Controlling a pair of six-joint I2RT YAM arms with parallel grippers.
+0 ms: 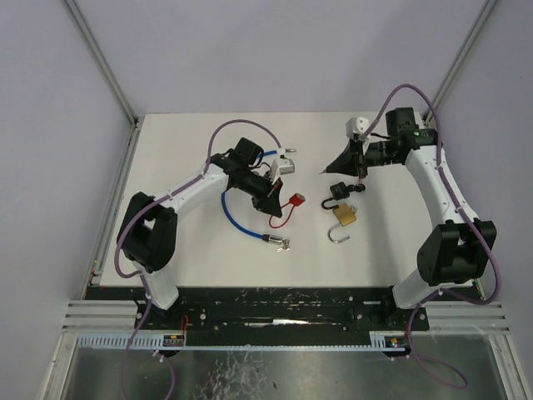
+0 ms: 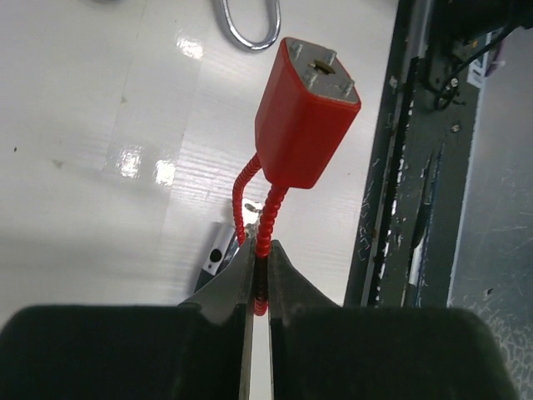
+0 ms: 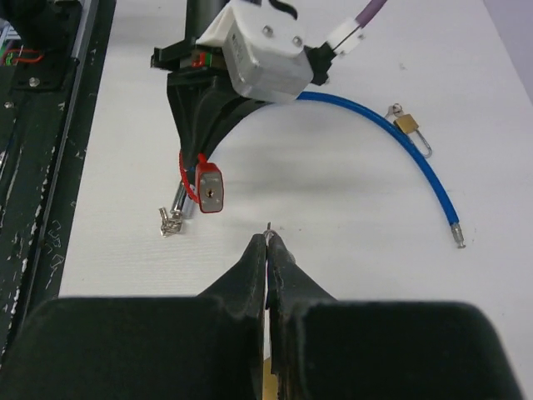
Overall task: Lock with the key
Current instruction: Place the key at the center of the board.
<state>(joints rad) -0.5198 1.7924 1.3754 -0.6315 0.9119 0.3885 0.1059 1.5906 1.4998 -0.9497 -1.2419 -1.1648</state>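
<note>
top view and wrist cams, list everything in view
red lock: 1, red, held by its cable in left fingers
blue cable: 1, blue, curved on table by left arm
black padlock: 1, black, mid table
brass padlock: 1, brass, shackle open, beside black one
small padlock: 1, brass, by blue cable
keys: count unclear, silver, at blue cable's end
table: 1, white
left fingers: shut on red lock's cable
right fingers: shut on metal tip, maybe a key

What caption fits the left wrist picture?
Left gripper shut on the red lock's ribbed cable, over the white table.
</note>
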